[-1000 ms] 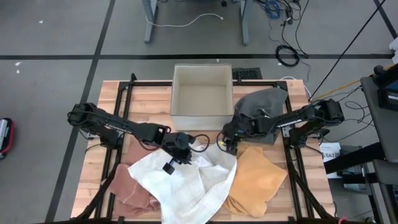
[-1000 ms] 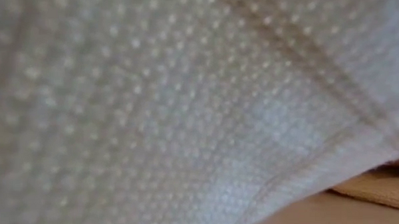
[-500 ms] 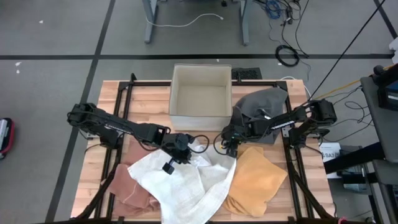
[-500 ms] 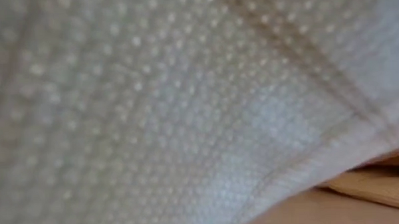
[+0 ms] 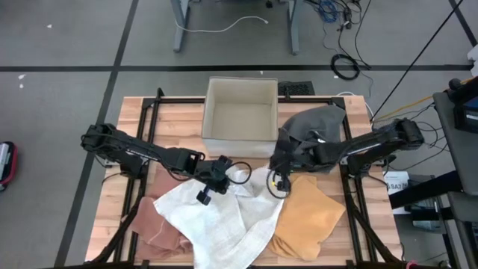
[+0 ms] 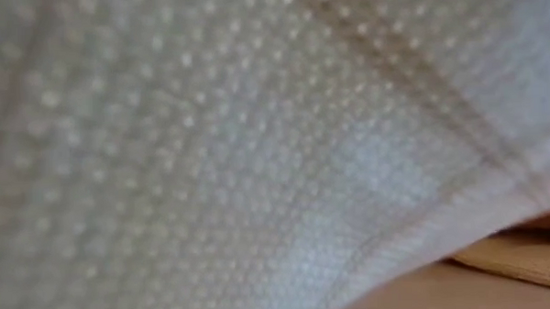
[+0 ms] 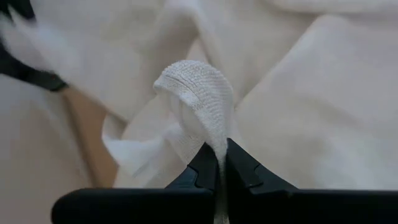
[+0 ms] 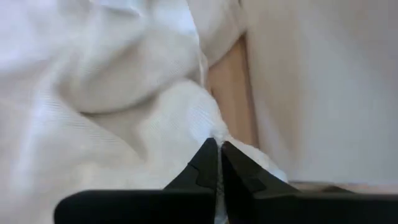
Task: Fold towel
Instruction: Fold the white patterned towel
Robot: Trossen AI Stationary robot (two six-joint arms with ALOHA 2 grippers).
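A white towel (image 5: 224, 217) lies crumpled across the near middle of the table, and it fills the low view (image 6: 211, 157). My left gripper (image 5: 215, 178) sits at its far edge, shut on a bunch of the cloth (image 7: 199, 93). My right gripper (image 5: 278, 184) sits at the towel's far right part, shut on the cloth (image 8: 186, 106). The towel's near part rests on the table, partly over a pink towel and an orange towel. My left gripper pinches a bunched-up fold of the white towel (image 7: 216, 149) between its two fingers, near the towel's far edge; the fold stands up in a small loop beyond the fingertips. The cloth around it lies slack on the table. My right gripper pinches a raised pucker of the white towel (image 8: 217, 134) between its two fingertips, at the towel's far right part. The fingers come slanting down from the table's right. The cloth around it lies slack, with bare table showing beside it.
A pink towel (image 5: 153, 224) lies under the white one at the near left and an orange towel (image 5: 310, 213) at the near right (image 6: 526, 256). A grey towel (image 5: 317, 127) lies at the far right. An open beige box (image 5: 240, 118) stands at the far middle.
My right gripper has shut on the cloth at the white towel's far right part, and has risen. The towel has hardly shifted.
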